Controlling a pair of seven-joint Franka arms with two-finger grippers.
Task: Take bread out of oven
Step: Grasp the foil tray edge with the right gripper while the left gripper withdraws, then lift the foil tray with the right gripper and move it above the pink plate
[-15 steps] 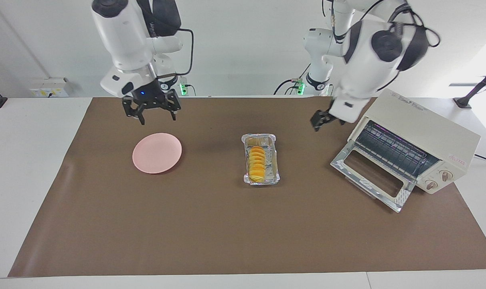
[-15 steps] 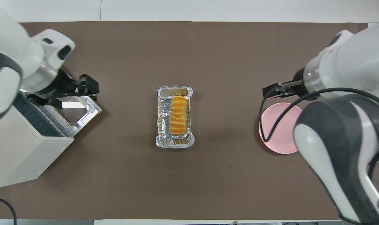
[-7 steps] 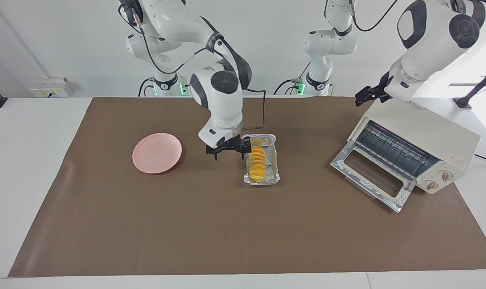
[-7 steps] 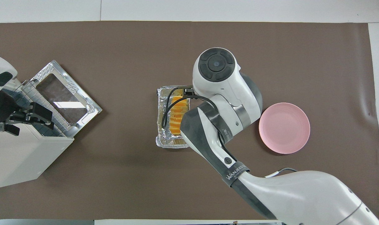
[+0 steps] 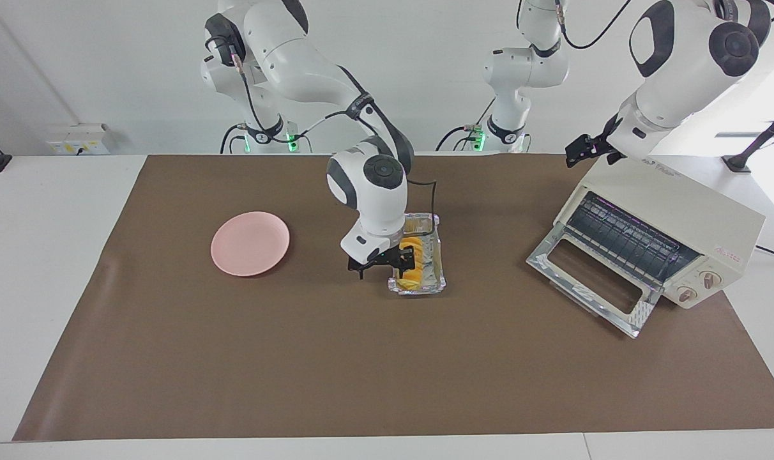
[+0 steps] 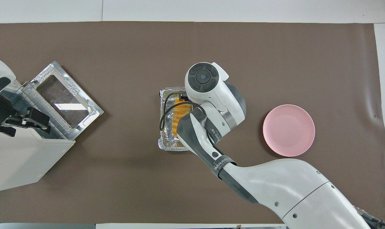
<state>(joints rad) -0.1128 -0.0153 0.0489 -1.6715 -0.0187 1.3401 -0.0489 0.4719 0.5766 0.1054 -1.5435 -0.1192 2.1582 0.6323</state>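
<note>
The yellow-orange bread point(image 5: 410, 273) lies in a crinkled foil tray point(image 5: 434, 255) at the middle of the brown mat. It also shows in the overhead view point(image 6: 179, 111), partly covered by the right arm. My right gripper point(image 5: 387, 262) is open and low at the tray. One finger is over the bread and the other is outside the tray wall on the plate's side. The cream-white oven point(image 5: 681, 217) stands at the left arm's end with its glass door point(image 5: 585, 281) dropped open and its wire rack bare. My left gripper point(image 5: 585, 150) waits over the oven's top.
A round pink plate point(image 5: 250, 243) lies toward the right arm's end of the mat, beside the tray. The right arm's wrist point(image 6: 202, 78) covers its gripper in the overhead view. The oven point(image 6: 17, 165) and its open door point(image 6: 65, 98) fill the left arm's end.
The right gripper swung from above the plate to the tray, then moved toward the oven and lower. The left gripper moved from beside the oven door to above the oven.
</note>
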